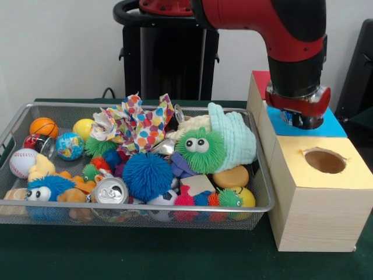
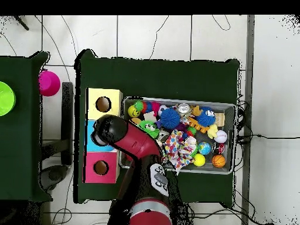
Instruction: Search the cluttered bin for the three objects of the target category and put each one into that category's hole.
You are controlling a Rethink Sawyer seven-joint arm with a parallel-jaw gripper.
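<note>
The wire mesh bin [image 1: 58, 105] is full of toys: a blue spiky ball [image 1: 147, 175], a green fuzzy ball with eyes [image 1: 200, 149], a drink can [image 1: 111, 191], a baseball [image 1: 22, 162], a basketball [image 1: 44, 126] and a globe ball [image 1: 70, 146]. My gripper [image 1: 300, 120] is down over the blue-topped box [image 1: 333, 125], to the right of the bin. It hides the blue box's hole. In the overhead view the arm's end [image 2: 104, 130] covers the blue top [image 2: 92, 144], left of the bin [image 2: 233, 138]. I see nothing held.
A yellow-topped box [image 1: 349, 175] with a round hole [image 1: 324, 160] stands in front of the blue one, and a red-topped box [image 1: 260, 79] behind it. A pink cup [image 2: 49, 82] and a green dish [image 2: 4, 98] sit on a separate table.
</note>
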